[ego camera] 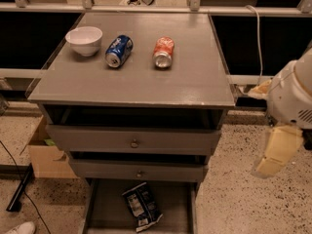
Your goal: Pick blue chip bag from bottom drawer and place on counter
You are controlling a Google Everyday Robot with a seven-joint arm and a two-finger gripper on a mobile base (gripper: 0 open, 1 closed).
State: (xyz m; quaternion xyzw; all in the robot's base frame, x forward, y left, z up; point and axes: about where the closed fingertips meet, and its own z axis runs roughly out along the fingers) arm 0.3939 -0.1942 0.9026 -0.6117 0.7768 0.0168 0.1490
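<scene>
The blue chip bag [142, 206] is a crinkled dark navy bag with white panels. It lies flat on the floor of the open bottom drawer [105, 209], near its middle. The counter [146, 82] is the grey top of the cabinet. My gripper [267, 165] hangs at the right of the cabinet, below the white arm housing [292, 96]. It is level with the two upper drawers, well above and to the right of the bag, and holds nothing I can see.
On the counter stand a white bowl [84, 39], a blue soda can [119, 50] and an orange can [164, 51], both lying on their sides. Two knobbed drawers [134, 141] stick out slightly. A cardboard box [46, 152] stands left of the cabinet. A white cable [257, 38] hangs at right.
</scene>
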